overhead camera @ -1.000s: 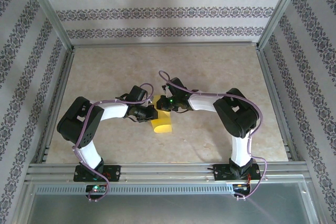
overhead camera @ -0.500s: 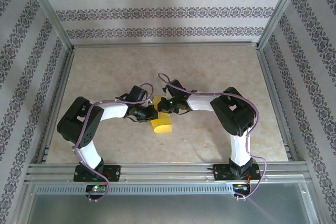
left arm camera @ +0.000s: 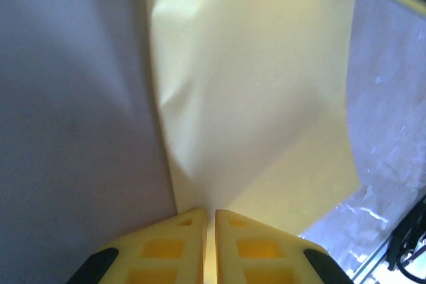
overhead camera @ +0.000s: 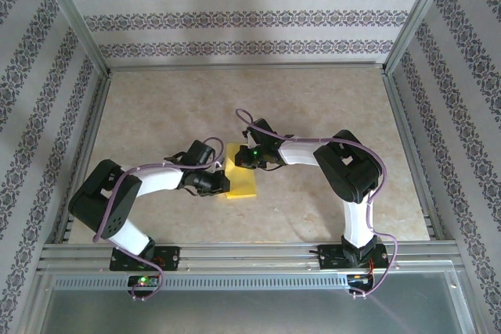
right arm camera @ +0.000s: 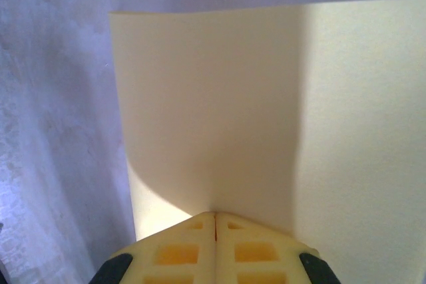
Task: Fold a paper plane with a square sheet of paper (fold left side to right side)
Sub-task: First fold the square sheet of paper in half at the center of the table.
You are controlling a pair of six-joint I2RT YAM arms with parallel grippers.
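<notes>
Roughly at the middle of the top view, the square sheet of paper (overhead camera: 244, 183) lies on the beige table (overhead camera: 329, 107) as a tall yellow rectangle. The left gripper (overhead camera: 225, 184) meets its left edge; in the left wrist view its yellow fingers (left arm camera: 166, 247) stand a thin slit apart, with the sheet's edge running in between them, clamped. The right gripper (overhead camera: 239, 159) sits at the sheet's upper end, its fingers (right arm camera: 253, 251) pressed together, tips touching the paper's surface
</notes>
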